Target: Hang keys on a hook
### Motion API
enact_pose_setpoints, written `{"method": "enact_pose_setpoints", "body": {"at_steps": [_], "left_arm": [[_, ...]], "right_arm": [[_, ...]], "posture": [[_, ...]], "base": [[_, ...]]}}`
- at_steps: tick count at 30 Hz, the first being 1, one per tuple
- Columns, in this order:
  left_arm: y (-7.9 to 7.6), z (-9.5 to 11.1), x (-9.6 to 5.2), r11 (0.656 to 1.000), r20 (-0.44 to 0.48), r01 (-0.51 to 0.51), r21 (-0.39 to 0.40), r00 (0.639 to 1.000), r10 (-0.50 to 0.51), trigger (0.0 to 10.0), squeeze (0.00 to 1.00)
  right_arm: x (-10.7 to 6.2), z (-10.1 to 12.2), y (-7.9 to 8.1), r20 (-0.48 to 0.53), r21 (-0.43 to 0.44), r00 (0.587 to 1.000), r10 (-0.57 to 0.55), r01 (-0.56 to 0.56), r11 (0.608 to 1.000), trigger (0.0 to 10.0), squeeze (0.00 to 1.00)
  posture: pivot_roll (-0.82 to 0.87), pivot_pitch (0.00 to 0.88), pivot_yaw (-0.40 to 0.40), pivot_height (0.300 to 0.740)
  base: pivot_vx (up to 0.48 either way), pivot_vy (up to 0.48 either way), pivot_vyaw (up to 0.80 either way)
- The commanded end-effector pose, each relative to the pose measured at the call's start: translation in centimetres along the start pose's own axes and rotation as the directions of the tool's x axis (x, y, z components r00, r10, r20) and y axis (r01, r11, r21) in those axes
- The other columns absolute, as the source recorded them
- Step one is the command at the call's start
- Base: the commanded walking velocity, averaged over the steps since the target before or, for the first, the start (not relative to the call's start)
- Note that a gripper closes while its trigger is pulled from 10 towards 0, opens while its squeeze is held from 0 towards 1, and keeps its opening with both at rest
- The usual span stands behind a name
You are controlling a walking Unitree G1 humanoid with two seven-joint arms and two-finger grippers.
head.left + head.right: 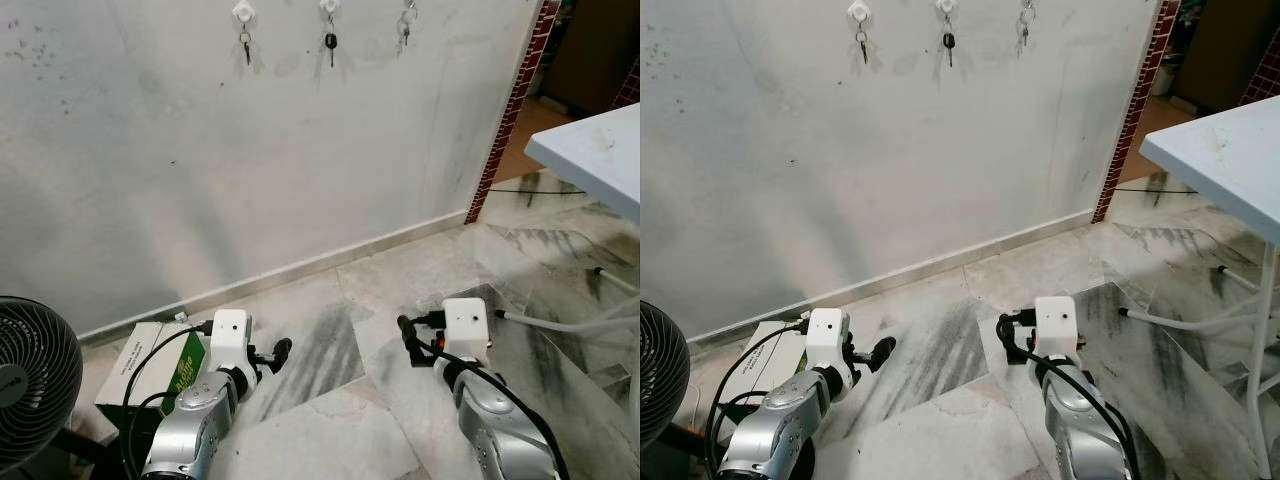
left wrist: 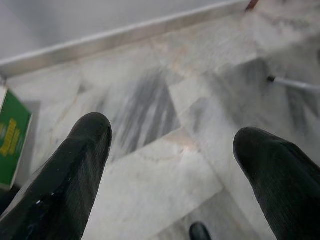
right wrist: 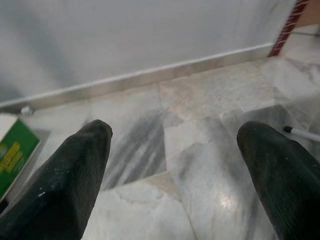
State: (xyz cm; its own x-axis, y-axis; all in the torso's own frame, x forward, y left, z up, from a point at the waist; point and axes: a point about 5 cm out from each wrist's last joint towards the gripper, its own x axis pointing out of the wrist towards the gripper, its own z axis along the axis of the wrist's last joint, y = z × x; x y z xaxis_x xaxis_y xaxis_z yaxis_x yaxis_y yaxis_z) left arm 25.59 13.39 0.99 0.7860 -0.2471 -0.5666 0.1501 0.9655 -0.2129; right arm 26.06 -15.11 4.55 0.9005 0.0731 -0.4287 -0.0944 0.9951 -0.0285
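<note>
A black fan (image 1: pixel 30 380) with a wire grille stands farthest left, beside a green and white box (image 1: pixel 150 375) lying flat on the floor. The left gripper (image 2: pixel 172 175) hangs low over the pale, grey-veined marble floor (image 1: pixel 340 400), its two rounded black fingers spread wide with nothing between them. The right gripper (image 3: pixel 175 175) hangs level with it, near and to its right, equally wide open and empty. High above both, well beyond the fingertips, three small white hooks (image 1: pixel 244 12) sit in a row on the scuffed white wall (image 1: pixel 200 150), each with keys (image 1: pixel 245 47) dangling from it. A white table (image 1: pixel 600 155) edge juts in farthest right. Judging by this, the hanging looks done, or no key is yet in hand; any next move would call for fetching another key first.
</note>
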Motion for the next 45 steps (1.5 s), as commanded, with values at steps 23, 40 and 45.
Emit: {"method": "enact_pose_setpoints", "body": {"at_steps": [23,40,45], "left_arm": [[6.3,0.9,1.8,0.979,-0.096,-0.179,-0.097,0.981,0.17,10.0,0.0],[10.0,-2.9,0.0,0.952,-0.273,-0.303,0.037,0.914,0.301,10.0,0.0],[10.2,-5.5,-0.9,0.947,-0.347,-0.318,0.042,0.884,0.313,10.0,0.0]], "right_arm": [[3.5,-2.6,-7.6,-0.136,0.031,0.971,-0.195,0.201,0.979,10.0,0.0],[2.3,-8.3,-6.2,-0.355,-0.096,0.92,-0.167,0.141,0.985,10.0,0.0],[1.6,-9.9,-5.8,-0.402,-0.081,0.902,-0.158,0.137,0.987,10.0,0.0]], "posture": [[-0.04,0.0,0.069,0.74],[-0.05,0.0,0.07,0.74],[-0.05,0.0,0.068,0.74]], "base": [[0.0,0.0,-0.79],[0.0,0.0,-0.8],[0.0,0.0,-0.79]]}}
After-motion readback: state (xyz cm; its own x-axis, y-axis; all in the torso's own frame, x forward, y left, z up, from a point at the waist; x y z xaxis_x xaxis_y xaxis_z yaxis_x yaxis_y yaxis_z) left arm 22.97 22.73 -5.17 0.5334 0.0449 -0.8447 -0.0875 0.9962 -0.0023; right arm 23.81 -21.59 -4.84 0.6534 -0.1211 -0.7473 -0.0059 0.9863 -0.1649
